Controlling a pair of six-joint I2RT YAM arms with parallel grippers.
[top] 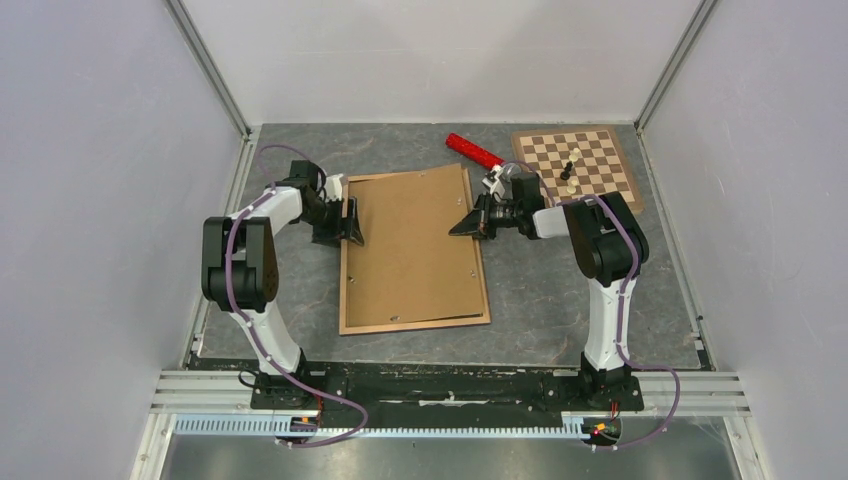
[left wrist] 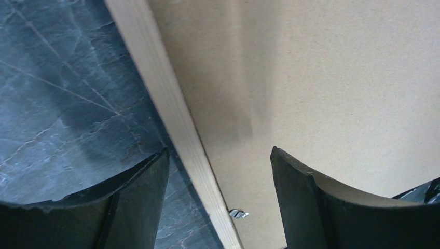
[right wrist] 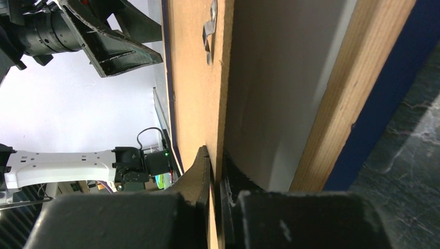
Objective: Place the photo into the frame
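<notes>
A dark grey marbled table carries the frame, which lies light wood side up between the left claw and the right claw, with a brown backing panel inside it. Just beyond the right claw lies a red cylinder. Farther to that claw's right sits a wooden chessboard bearing three chess pieces.

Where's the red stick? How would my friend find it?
Look toward the far right corner of the table for the chessboard. The red stick lies slanted just left of it, past the far corner of the frame. Nothing else there is bright red.
</notes>
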